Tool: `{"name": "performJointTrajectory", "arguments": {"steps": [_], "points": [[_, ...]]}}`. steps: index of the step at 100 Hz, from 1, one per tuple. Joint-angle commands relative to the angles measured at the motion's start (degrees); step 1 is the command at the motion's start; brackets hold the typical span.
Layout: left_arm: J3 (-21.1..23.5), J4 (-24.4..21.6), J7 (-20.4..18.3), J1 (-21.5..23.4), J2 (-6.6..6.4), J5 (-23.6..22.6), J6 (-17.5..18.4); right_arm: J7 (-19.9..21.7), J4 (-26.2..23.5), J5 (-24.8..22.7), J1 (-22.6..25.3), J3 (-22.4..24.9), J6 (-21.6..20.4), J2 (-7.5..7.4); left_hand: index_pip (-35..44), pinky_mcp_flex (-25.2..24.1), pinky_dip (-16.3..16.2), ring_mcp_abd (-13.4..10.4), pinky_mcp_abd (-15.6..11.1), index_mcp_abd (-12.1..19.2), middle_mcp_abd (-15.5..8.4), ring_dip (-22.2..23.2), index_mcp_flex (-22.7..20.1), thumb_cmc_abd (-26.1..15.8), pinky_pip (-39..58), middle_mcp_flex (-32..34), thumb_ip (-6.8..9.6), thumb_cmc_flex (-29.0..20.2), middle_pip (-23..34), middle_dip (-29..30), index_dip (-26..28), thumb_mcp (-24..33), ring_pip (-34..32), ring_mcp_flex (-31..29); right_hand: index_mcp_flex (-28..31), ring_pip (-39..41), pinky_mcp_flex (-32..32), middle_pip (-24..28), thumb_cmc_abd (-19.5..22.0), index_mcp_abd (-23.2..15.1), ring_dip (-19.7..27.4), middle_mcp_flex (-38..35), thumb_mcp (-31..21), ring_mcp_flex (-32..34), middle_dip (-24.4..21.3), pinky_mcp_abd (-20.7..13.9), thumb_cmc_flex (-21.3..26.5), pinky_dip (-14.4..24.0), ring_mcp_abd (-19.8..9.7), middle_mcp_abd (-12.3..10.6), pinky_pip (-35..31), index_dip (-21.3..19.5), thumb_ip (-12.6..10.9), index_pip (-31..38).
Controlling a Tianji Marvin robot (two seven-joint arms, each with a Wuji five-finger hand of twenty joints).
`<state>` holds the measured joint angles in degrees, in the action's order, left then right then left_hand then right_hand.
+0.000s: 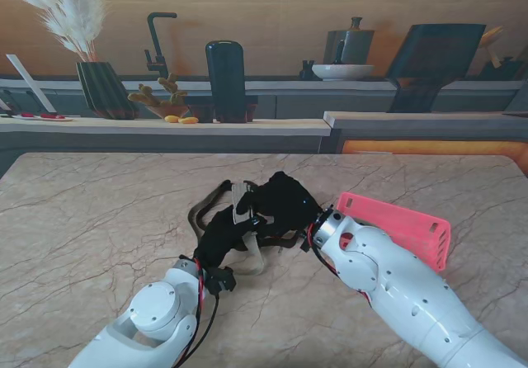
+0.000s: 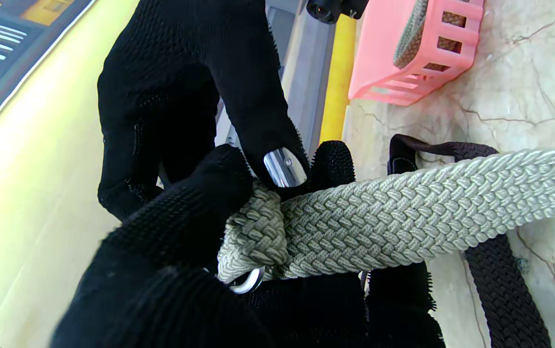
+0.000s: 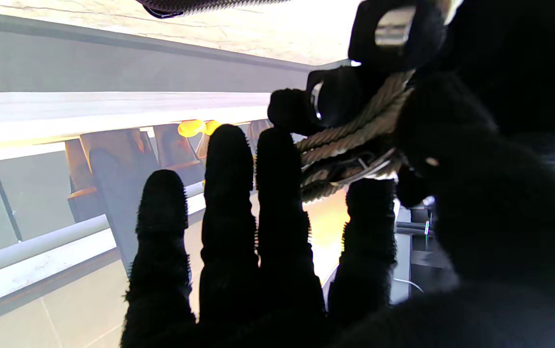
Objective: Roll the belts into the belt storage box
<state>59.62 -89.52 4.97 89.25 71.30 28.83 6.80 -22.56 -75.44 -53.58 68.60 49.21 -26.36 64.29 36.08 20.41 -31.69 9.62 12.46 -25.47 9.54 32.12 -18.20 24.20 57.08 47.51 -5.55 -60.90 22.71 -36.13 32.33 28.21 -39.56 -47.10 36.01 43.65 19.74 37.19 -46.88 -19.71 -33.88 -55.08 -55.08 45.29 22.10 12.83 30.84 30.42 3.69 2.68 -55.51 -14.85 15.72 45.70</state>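
1. Two belts meet at the centre of the stand view: a grey-green braided belt (image 2: 403, 208) gripped by both hands, and a dark brown webbing belt (image 1: 200, 207) looping beside and under it on the marble desk (image 1: 91, 236).
2. One end of the braided belt is folded back on itself by its metal ring, so I judge the step in hand to be starting the roll; no full coil is formed yet.
3. Left hand (image 1: 221, 234), black-gloved, is closed on that folded end, thumb and fingers pinching it; the rest of the strap runs away toward the right edge of the left wrist view.
4. Right hand (image 1: 285, 201) comes in from the opposite side; one fingertip (image 2: 277, 145) presses on the fold next to the left thumb. In the right wrist view four fingers are stretched straight while the thumb side pinches the strap, so it holds the belt with a partial pinch.
5. Pink slatted belt storage box (image 1: 404, 224) sits mid-right in the stand view, partly behind the right forearm; the left wrist view shows what looks like another braided belt already inside.
6. Next, as I judge it, the fold must be turned over repeatedly while the strap is kept taut, without catching the brown belt.
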Motion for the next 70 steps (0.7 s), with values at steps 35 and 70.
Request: {"name": "performJointTrajectory", "arguments": {"steps": [35, 70], "points": [[-1.8, 0.8, 2.9, -3.1, 0.91, -10.5, 2.1, -2.0, -9.8, -3.3, 7.7, 8.8, -0.7, -0.79, 16.1, 2.9, -6.1, -4.3, -2.2, 24.8, -4.6, 13.7, 0.1, -10.3, 4.9, 0.2, 0.81, -13.1, 2.9, -8.9, 10.3, -4.7, -11.5, -4.2, -8.7, -3.2, -0.6, -1.1, 8.0, 12.5, 0.2, 14.9, 2.6, -4.3, 1.6, -1.7, -7.6, 0.1, -1.3, 3.7, 2.5, -14.6, -8.6, -4.7], [-3.9, 5.2, 5.2, -5.9, 0.81, -20.7, 6.0, 3.4, -14.9, 2.7, 10.2, 13.2, 7.2, -0.01, 23.7, 2.6, -6.3, -4.1, -2.0, 26.0, -4.8, 14.6, 1.1, -10.3, 4.4, -0.4, 0.56, -13.1, 3.9, -9.2, 18.5, -3.9, -11.0, -4.1, -20.2, -1.0, 3.9, -1.7, 15.1, 20.5, -0.5, 28.5, 17.4, -1.5, 0.0, -4.7, -9.7, 2.0, -2.2, 7.3, 1.4, -14.2, -10.8, -11.5]]}}
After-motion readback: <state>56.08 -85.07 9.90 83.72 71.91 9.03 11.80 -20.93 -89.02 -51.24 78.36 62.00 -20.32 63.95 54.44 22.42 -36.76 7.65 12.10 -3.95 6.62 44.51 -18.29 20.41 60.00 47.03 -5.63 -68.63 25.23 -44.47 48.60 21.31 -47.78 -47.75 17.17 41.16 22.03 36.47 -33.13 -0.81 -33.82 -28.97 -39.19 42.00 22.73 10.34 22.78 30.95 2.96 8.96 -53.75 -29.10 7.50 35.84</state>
